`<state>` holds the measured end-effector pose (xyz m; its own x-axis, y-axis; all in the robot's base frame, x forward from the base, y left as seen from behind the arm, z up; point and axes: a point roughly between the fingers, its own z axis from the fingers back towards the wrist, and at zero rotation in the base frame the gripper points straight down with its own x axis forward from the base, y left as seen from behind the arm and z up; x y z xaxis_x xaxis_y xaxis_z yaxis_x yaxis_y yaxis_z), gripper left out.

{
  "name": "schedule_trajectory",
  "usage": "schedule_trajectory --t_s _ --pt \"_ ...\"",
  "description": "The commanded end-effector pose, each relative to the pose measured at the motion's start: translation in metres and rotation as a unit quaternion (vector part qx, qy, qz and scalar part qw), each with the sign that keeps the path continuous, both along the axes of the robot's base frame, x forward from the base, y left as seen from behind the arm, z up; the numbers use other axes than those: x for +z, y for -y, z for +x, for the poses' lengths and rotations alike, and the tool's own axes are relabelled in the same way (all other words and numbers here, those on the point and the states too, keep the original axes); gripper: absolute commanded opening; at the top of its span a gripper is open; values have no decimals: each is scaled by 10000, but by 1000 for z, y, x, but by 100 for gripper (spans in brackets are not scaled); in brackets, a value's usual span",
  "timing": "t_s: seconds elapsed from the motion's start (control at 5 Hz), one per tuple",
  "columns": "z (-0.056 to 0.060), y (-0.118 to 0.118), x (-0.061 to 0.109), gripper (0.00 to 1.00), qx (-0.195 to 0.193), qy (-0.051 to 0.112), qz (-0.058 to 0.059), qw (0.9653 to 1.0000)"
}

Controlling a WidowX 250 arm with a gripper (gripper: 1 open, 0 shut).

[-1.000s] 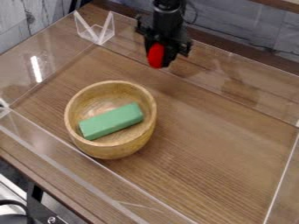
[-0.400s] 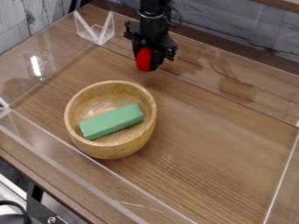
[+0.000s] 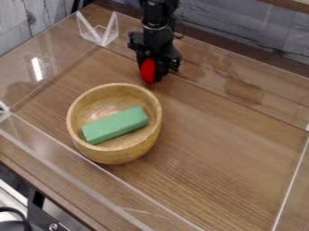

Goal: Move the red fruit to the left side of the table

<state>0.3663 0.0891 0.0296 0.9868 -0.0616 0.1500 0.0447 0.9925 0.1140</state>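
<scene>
The red fruit (image 3: 148,70) is a small bright red piece pinched between the black fingers of my gripper (image 3: 151,72), which points almost straight down. The gripper is shut on it. Fruit and fingertips hang very low over the brown wood-grain table (image 3: 229,135), toward the back and a little left of centre, just beyond the rim of the wooden bowl. Whether the fruit touches the tabletop I cannot tell. Its leafy stem is hidden by the fingers.
A round wooden bowl (image 3: 87,97) holding a green block (image 3: 115,124) stands at centre-left, just in front of the gripper. Low clear acrylic walls (image 3: 287,194) border the table. A clear acrylic stand (image 3: 97,29) sits at the back left corner.
The gripper, still shut on the red fruit, has moved left and downward in the picture, closer to the tabletop and the bowl's far rim.
</scene>
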Motion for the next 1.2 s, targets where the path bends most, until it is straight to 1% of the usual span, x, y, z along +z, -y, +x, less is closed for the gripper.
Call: schedule_trajectory --t_s 0.0,0.2,0.4,0.6,0.8,1.0 --pt "7 5 19 0 -66 294 -39 9995" --pt "7 12 31 0 160 332 -122 9992" --pt "11 19 43 0 364 374 -193 9984" --pt "13 25 59 0 389 419 -236 9981" --pt "12 25 62 0 414 412 -228 9980" --pt "11 -5 62 0 129 375 -194 9990"
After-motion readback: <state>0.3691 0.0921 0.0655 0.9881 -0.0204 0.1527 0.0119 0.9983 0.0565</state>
